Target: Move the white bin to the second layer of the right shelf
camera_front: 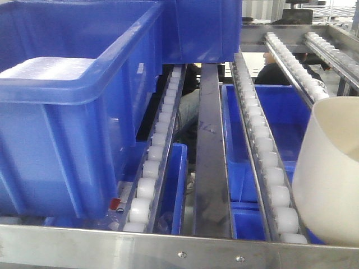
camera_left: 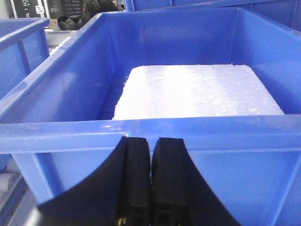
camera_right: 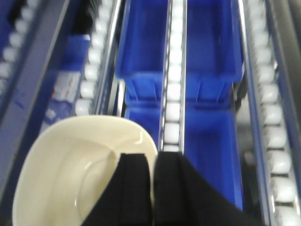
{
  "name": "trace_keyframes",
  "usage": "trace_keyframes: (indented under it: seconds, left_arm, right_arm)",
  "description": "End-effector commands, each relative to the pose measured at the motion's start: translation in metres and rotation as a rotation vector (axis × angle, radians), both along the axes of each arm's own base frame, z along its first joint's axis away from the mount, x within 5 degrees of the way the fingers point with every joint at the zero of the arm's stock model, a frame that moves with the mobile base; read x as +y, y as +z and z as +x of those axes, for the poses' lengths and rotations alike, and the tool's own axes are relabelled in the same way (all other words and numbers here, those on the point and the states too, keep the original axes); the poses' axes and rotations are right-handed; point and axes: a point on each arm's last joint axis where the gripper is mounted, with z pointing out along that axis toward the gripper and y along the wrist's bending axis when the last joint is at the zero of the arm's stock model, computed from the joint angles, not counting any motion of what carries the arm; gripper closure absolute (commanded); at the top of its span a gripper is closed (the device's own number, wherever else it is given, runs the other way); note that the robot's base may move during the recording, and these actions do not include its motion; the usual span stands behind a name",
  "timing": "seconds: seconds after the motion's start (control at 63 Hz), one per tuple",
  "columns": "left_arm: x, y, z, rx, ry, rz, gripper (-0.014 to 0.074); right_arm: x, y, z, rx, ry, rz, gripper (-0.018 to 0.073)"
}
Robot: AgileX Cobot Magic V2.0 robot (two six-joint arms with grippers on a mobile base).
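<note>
Right gripper (camera_right: 153, 188) pinched narrow on white bin (camera_right: 70, 169) rim — left gripper (camera_left: 150, 179) closed, empty.

No text can be read for certain; the dark boxes (camera_left: 44, 8) beyond the far left corner of the blue plastic crate (camera_left: 155, 136) bear white marks too small to make out.
</note>
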Motion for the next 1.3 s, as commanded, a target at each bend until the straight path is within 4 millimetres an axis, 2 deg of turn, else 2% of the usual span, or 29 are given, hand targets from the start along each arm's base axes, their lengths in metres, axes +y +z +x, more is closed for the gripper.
trace_keyframes:
  seconds: [0.0, 0.175, 0.302, 0.572, 1.096, 1.286]
  left_arm:
    - [0.000, -0.004, 0.000, -0.059, 0.001, -0.017, 0.0512]
    - [0.000, -0.004, 0.000, -0.059, 0.001, -0.017, 0.0512]
    - [0.000, -0.004, 0.000, -0.059, 0.001, -0.017, 0.0512]
    - [0.000, -0.004, 0.000, -0.059, 0.001, -0.017, 0.0512]
    - [0.000, -0.004, 0.000, -0.059, 0.001, -0.017, 0.0512]
    - [0.000, -0.004, 0.000, -0.059, 0.001, -0.017, 0.0512]
  right_arm:
    - [-0.001, 0.019, -0.008, -0.139, 0.009, -0.038, 0.0510]
    - [0.001, 0.026, -0.022, -0.222, 0.095, -0.189, 0.0503]
    - [0.002, 0.029, -0.030, -0.275, 0.107, -0.197, 0.0503]
    - [0.001, 0.011, -0.052, -0.432, 0.078, -0.196, 0.0503]
    - [0.001, 0.007, -0.054, -0.419, 0.081, -0.197, 0.0503]
    - [-0.001, 0.004, -0.055, -0.490, 0.055, -0.203, 0.0503]
